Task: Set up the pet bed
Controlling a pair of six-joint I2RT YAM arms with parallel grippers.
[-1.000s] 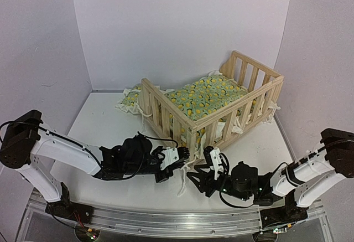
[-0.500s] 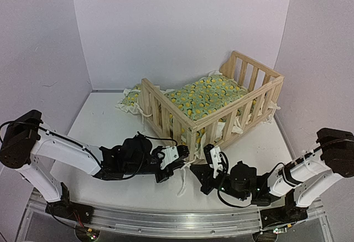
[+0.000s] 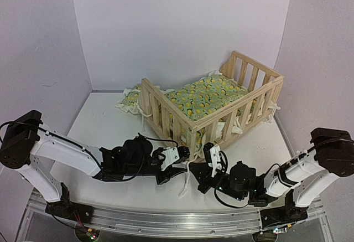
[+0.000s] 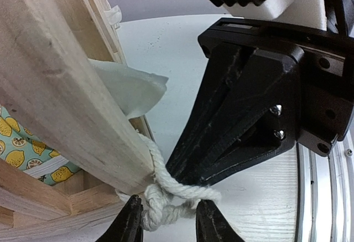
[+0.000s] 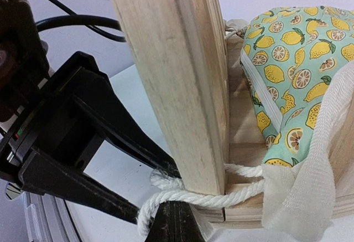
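Note:
The pet bed, a pale pine slatted frame (image 3: pixel 238 106), stands at the back right. Its lemon-patterned cushion (image 3: pixel 207 95) lies inside. The small matching pillow (image 3: pixel 130 99) lies outside, behind the frame's left end. A white rope (image 4: pixel 166 189) is knotted round the near corner post (image 5: pixel 177 81). My left gripper (image 4: pixel 168 222) is partly open around the knot at the post's foot. My right gripper (image 5: pixel 172 211) meets it from the other side, its jaws together on the same rope (image 5: pixel 199 197). Both grippers meet at that corner in the top view: left (image 3: pixel 184 159), right (image 3: pixel 194 173).
A loose rope end (image 3: pixel 185 186) trails on the white table in front of the corner. Cream ruffle fabric (image 5: pixel 310 159) hangs through the slats by the post. Walls close the table at the back and both sides. A metal rail (image 3: pixel 166 220) runs along the near edge.
My right gripper has stayed at the bed's corner post and closed on the rope. The left gripper has stayed at the post.

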